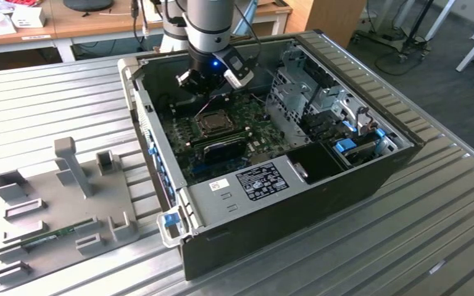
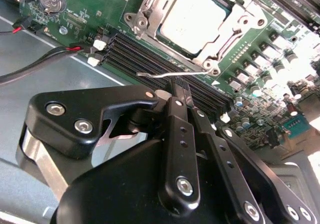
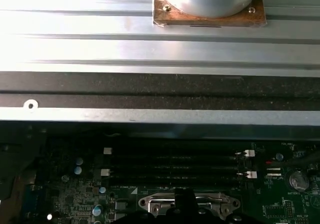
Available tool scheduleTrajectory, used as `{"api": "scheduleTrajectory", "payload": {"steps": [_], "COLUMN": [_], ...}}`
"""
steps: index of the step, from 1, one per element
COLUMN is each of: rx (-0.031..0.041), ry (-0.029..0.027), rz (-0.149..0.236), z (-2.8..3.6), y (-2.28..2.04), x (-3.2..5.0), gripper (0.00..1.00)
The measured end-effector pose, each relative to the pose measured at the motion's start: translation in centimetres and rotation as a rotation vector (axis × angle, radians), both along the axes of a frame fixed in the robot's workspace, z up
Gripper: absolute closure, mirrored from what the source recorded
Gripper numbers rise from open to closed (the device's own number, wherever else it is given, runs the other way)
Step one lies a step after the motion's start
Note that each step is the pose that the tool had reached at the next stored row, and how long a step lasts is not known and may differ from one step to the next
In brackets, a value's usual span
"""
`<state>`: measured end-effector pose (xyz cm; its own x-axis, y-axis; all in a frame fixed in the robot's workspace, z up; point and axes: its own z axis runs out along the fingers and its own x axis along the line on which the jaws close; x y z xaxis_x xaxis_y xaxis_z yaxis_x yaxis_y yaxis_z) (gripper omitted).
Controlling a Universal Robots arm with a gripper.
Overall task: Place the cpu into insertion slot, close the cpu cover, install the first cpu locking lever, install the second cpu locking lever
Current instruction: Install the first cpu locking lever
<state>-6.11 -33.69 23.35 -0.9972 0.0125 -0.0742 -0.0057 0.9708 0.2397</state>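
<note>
The gripper (image 2: pixel 179 86) jaws look closed on nothing, a narrow tip probably meant for pushing. It sits just beside a thin wire locking lever (image 2: pixel 165 74) that stands free. Beyond, the cpu (image 2: pixel 192 21) lies in the insertion slot (image 2: pixel 215 66), with the cpu cover (image 2: pixel 150 6) flat around it. The open computer case (image 1: pixel 385 166) holds the board, toward the worktop's (image 1: pixel 56 105) far edge.

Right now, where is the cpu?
In the second wrist view the cpu lies flat on the green board, framed by the cpu cover, beside the long black memory slots, just beyond the gripper.
</note>
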Motion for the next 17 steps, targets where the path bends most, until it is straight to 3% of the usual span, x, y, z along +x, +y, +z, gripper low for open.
{"api": "scheduleTrajectory", "payload": {"steps": [12,17], "rx": [-0.0034,-0.0038], "ry": [0.0146,0.0168], "rz": [0.000,0.000], "z": [-0.51,-0.71], "y": [0.46,0.52], "x": [0.14,0.27], "gripper": [0.90,0.90]}}
